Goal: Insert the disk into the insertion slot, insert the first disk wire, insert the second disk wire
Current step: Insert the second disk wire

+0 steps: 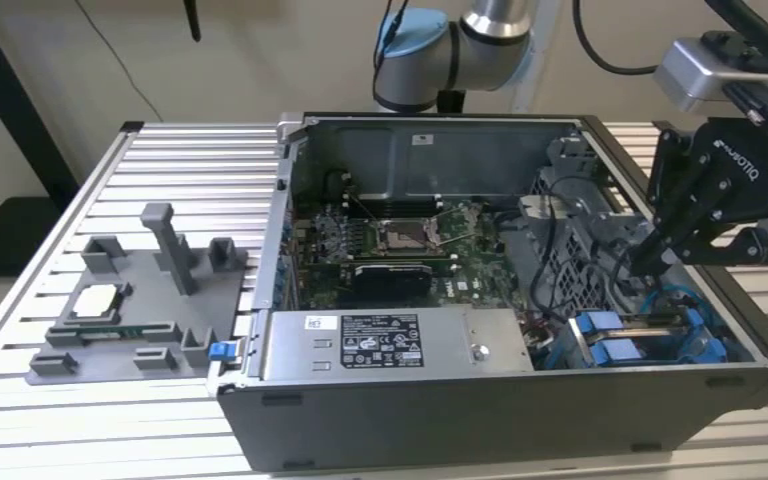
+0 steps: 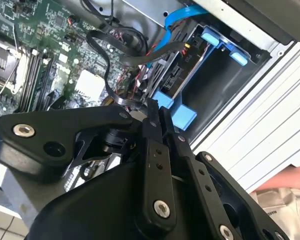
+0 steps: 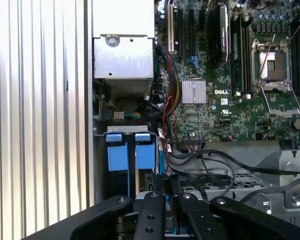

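Observation:
The disk sits in the insertion slot [image 1: 651, 340], the grey drive cage at the open case's front corner on the exterior view's right. Its blue carrier tabs [image 3: 117, 156] [image 2: 187, 117] stick out of the cage. Beside it a dark bay [image 2: 215, 75] with two more blue tabs stands open. My black gripper [image 1: 644, 265] [image 2: 156, 106] [image 3: 168, 181] hangs inside the case just above the cage, close to the blue tabs. Its fingers are pressed together, and a thin black disk wire [image 2: 110, 85] loops down to their tips. A blue wire [image 2: 180, 25] curves along the cage.
The grey labelled power-supply box [image 1: 398, 345] lies along the case's front wall, the motherboard [image 1: 398, 240] behind it. Loose black cables [image 3: 225, 165] cross the cage area. A grey fixture [image 1: 144, 300] stands on the slatted table [image 1: 37, 400] at the exterior view's left.

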Tool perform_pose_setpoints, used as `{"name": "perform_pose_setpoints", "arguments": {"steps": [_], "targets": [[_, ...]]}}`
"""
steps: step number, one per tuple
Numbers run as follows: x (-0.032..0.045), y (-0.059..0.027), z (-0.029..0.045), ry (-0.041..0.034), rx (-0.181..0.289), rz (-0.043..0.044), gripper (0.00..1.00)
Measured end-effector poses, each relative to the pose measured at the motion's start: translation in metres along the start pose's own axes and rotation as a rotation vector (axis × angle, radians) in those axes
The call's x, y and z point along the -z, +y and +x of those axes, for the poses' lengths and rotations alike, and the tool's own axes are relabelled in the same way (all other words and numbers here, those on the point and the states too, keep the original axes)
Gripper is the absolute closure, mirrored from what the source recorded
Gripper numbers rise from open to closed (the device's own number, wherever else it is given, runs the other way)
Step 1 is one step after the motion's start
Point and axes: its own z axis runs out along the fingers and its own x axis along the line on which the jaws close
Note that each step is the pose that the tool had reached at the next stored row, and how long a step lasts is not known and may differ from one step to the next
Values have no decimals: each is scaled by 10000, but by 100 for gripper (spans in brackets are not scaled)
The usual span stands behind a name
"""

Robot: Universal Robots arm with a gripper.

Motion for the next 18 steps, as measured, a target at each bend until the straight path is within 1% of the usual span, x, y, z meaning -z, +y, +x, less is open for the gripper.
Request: {"name": "perform_pose_setpoints", "arguments": {"steps": [9,18], "targets": [[-50,-3,5,24,1,46,100],[-115,-9,11,87,-2,87,100]]}}
